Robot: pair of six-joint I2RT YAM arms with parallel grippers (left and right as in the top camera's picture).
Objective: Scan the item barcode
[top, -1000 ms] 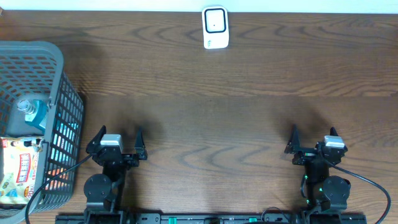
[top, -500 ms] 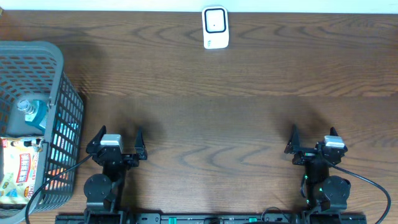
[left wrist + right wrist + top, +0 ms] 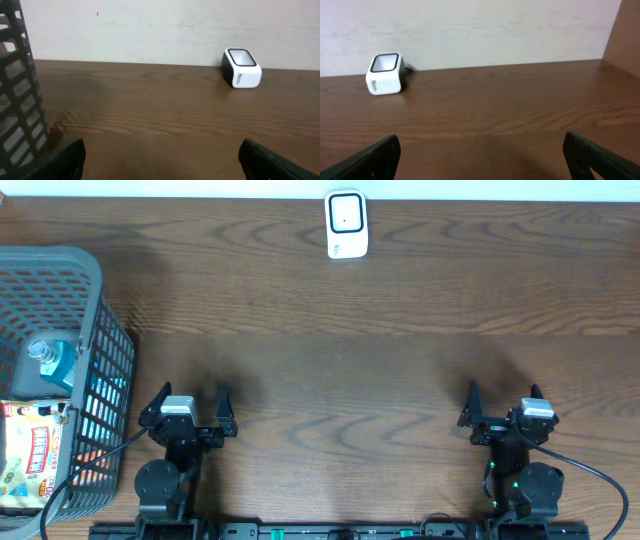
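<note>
A white barcode scanner point(image 3: 346, 224) with a dark window stands at the table's far edge, also seen as the scanner point(image 3: 242, 67) in the left wrist view and the scanner point(image 3: 384, 74) in the right wrist view. Items lie in a grey basket point(image 3: 88, 300) at the left: a bottle point(image 3: 48, 362) with a blue label and a printed snack packet point(image 3: 32, 456). My left gripper point(image 3: 188, 404) hovers open near the table's front, just right of the basket. My right gripper point(image 3: 502, 400) is open at the front right. Nothing is between either pair of fingers.
The basket's mesh wall point(image 3: 17, 95) rises close on the left of the left gripper. A pale wall runs behind the table's far edge. Black cables trail from both grippers at the front edge.
</note>
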